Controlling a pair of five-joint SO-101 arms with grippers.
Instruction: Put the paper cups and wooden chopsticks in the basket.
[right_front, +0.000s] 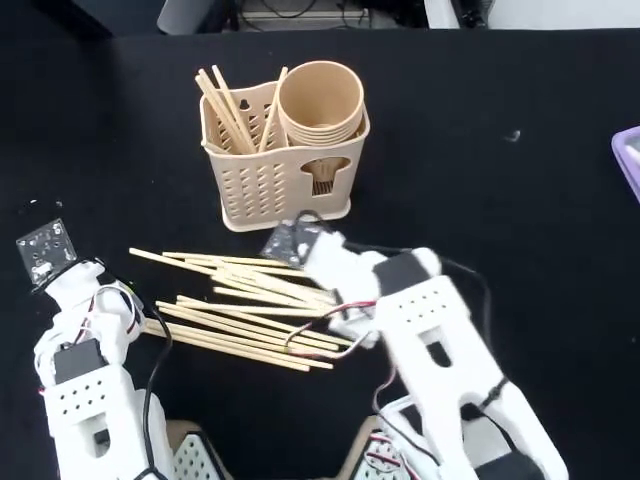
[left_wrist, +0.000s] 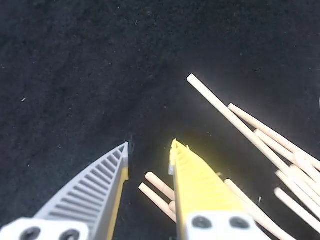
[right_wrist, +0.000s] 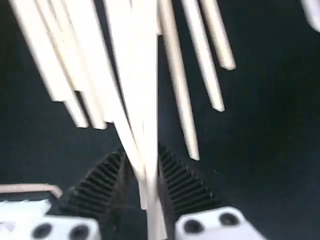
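Note:
A beige slotted basket (right_front: 262, 185) stands at the back middle of the table. Stacked paper cups (right_front: 320, 100) fill one compartment and several wooden chopsticks (right_front: 228, 110) stand in the other. More loose chopsticks (right_front: 240, 310) lie in a pile in front of it. My right gripper (right_wrist: 142, 167) is shut on a couple of chopsticks (right_wrist: 145, 115) at the pile's right end (right_front: 335, 318). My left gripper (left_wrist: 149, 150) is open just above the black table at the pile's left end, with chopstick tips (left_wrist: 160, 190) lying near its yellow finger (left_wrist: 192, 182).
A purple object (right_front: 628, 160) pokes in at the right edge. The black table (right_front: 500, 200) stretches bare to the right of the basket. The left arm's body (right_front: 85, 350) stands at the near left.

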